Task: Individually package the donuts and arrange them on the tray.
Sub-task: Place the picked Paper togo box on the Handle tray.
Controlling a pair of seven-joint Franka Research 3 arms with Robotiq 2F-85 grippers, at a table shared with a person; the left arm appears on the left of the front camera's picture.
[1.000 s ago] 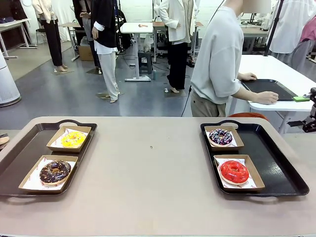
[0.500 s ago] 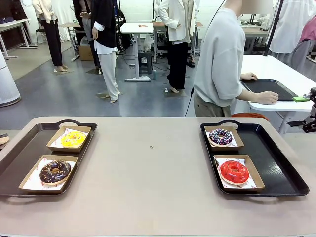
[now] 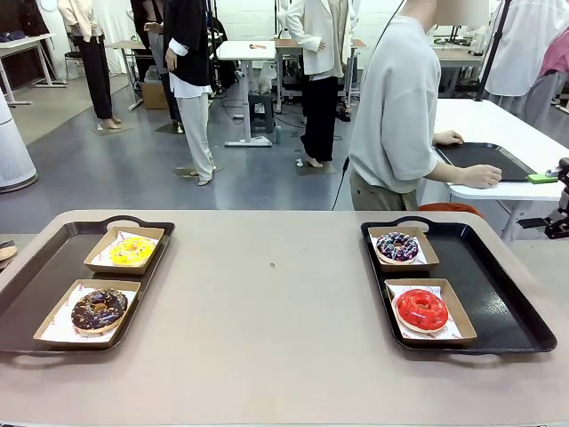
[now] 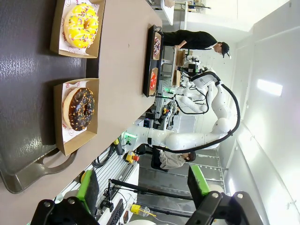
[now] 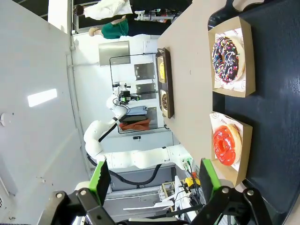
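Front view: the bench is carrying two dark trays, one at each side. The left tray is holding two paper-lined cardboard boxes. The yellow-iced donut is sitting in the far box, and the chocolate donut with sprinkles is sitting in the near box.

The right tray is likewise holding two boxes along its left half. The dark purple donut with pale sprinkles is lying in the far box; the glossy red donut is lying in the near box. The right half of this tray is lying bare. Each donut is resting flat, one per box, and the boxes in each pair are standing apart without touching.

A person in a grey shirt is standing beyond the far edge, turned away, with both hands resting on another table to the right.

Left wrist view: the left end effector is hanging released, green pads spread wide with nothing between them, off the near end of the left tray and above the chocolate donut's box.

Right wrist view: the right end effector is likewise hanging released and empty, pads spread, near the red donut's box on the right tray.
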